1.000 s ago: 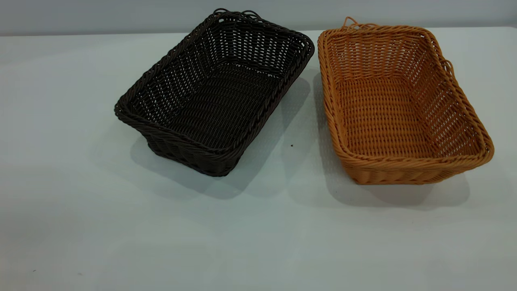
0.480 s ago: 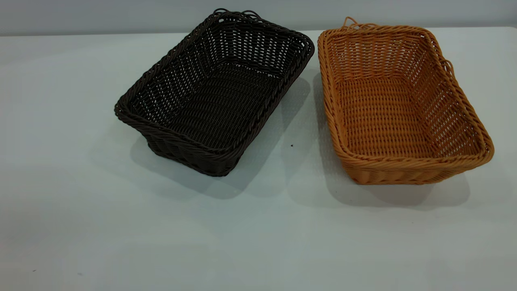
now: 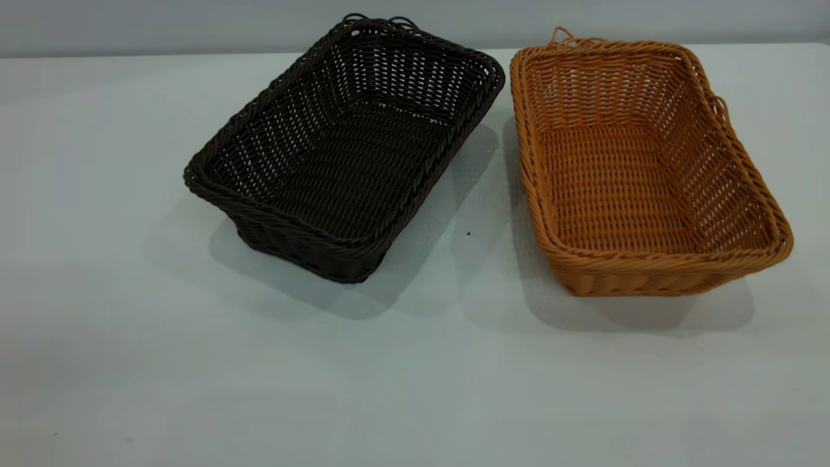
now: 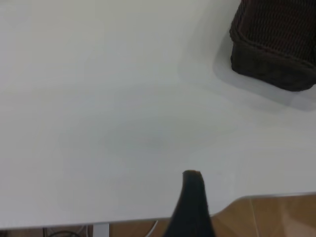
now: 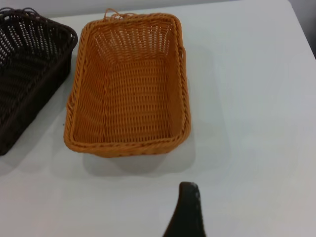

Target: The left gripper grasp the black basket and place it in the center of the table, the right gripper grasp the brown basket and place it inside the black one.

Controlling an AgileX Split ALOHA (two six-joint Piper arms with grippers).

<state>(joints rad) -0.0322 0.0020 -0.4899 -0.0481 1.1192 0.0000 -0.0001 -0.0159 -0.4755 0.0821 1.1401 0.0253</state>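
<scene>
Light was soft, dim, from above and behind. Both baskets threw broad faint shadows toward the camera across the table (image 3: 130, 324). Wrist views looked soft; no glare.

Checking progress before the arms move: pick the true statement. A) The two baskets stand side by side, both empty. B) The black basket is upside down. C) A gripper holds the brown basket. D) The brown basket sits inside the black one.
A: the black basket and the brown basket stand apart on the table, both empty and upright.

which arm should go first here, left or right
Left. The black basket sits left of the brown basket, nearer the left gripper, and must be centered on the table first.
</scene>
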